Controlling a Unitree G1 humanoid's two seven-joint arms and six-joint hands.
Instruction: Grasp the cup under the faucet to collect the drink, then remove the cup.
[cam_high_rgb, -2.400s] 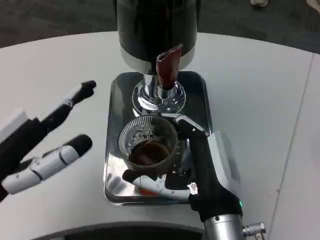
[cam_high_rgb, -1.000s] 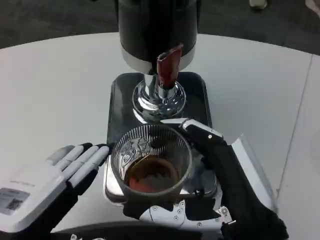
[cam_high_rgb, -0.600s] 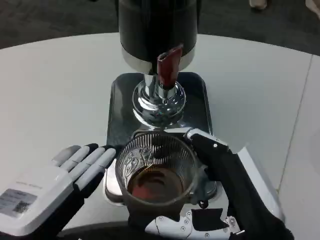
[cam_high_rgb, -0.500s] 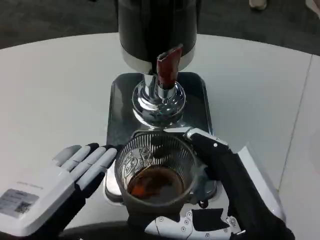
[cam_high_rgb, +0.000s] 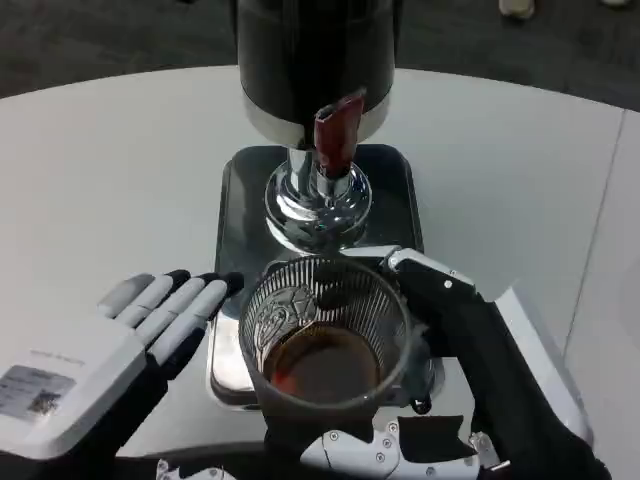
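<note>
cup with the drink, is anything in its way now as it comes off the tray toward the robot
Nothing visible blocks it. The right hand holds the cup at the near edge of the tray, clear of the faucet. The left hand lies flat to the cup's left, fingertips close to its rim; whether they touch is unclear.

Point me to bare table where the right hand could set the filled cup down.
Bare table right of the steel tray, out to the seam, is free; so is the stretch left of the tray above the left hand. The tray is crowded: dispenser, with the right hand holding the cup over its near end.
</note>
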